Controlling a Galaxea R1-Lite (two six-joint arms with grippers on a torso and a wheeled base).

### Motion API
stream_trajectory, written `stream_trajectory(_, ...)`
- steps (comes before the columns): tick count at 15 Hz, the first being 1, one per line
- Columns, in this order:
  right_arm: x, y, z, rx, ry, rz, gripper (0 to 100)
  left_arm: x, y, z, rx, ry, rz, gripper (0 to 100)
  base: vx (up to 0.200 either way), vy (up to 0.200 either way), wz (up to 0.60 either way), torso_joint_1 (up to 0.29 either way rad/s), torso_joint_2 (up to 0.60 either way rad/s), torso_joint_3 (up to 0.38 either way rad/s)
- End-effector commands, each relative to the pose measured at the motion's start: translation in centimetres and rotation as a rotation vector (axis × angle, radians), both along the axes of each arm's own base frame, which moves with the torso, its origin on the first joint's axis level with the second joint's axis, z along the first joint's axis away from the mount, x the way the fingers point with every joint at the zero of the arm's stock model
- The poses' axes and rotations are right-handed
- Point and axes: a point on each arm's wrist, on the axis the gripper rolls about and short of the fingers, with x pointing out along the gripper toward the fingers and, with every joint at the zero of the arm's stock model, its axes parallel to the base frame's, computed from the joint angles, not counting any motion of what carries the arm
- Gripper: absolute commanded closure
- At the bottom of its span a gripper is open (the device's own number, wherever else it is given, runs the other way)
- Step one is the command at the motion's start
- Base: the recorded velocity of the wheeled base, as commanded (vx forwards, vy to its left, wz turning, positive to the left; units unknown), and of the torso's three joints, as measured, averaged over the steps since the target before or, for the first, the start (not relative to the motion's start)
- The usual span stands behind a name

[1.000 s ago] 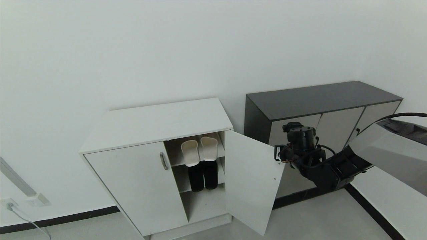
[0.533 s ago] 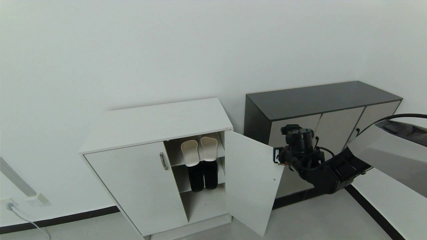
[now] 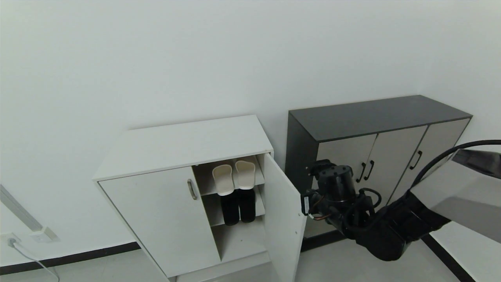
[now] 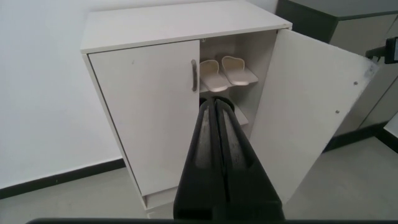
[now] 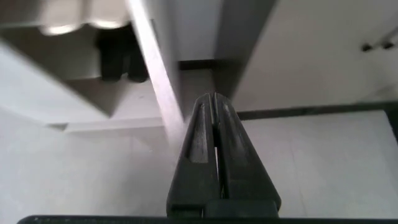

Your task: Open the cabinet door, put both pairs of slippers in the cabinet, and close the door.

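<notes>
Cabinet [image 3: 184,145], white, two doors, is standing against the wall. Its right door [image 3: 283,219] is hanging partly open, swung out from the cabinet front. Its left door [image 3: 160,219] is sitting shut, with a metal handle [image 3: 191,189] at its inner edge.

Cream slippers [image 3: 234,177], one pair, are lying side by side on the cabinet's upper shelf, their ends jutting past the shelf front. Black slippers [image 3: 238,207], one pair, are lying side by side on the middle shelf, directly below the cream pair. Both pairs are sitting in the compartment behind the open door.

Right gripper [image 5: 215,102] is moving outside the cabinet, on the outer side of the right door, its tip at the door's free edge. Whether it is touching the door cannot be told. Its fingers are pressing together with nothing between them.

Left gripper [image 4: 216,106] is hanging in front of the cabinet, apart from it, pointing at the open compartment. Its fingers are likewise lying together, holding nothing.

Dark cabinet [image 3: 375,117], grey doors, is standing just beside the white cabinet, on its open-door side. Wall socket [image 3: 9,239] with a cable is sitting low on the wall, well apart from the cabinet on its shut-door side. Black baseboard [image 3: 70,258] is running along the wall foot beside the cabinet.
</notes>
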Motion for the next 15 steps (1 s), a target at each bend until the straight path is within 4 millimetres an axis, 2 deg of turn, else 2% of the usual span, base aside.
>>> stream_trajectory(1, -2.6, 1.0, 1.5, 0.02, -0.021, 0.066, 100, 0.0, 0.0, 0.0, 0.0, 0.002, 0.001, 100, 0.0, 0.0, 0.0, 0.0, 0.0, 0.0)
stream_trajectory(4, -4.0, 1.6, 1.8, 0.045, -0.047, 0.109, 100, 0.0, 0.0, 0.0, 0.0, 0.002, 0.001, 100, 0.0, 0.0, 0.0, 0.0, 0.0, 0.0)
stream_trajectory(12, -4.3, 1.2, 1.1, 0.016, -0.058, 0.127, 100, 0.0, 0.0, 0.0, 0.0, 0.002, 0.001, 100, 0.0, 0.0, 0.0, 0.0, 0.0, 0.0)
stream_trajectory(15, -4.4, 1.3, 0.9, 0.011, -0.054, 0.127, 100, 0.0, 0.0, 0.0, 0.0, 0.002, 0.001, 100, 0.0, 0.0, 0.6, 0.002, 0.01, 0.001)
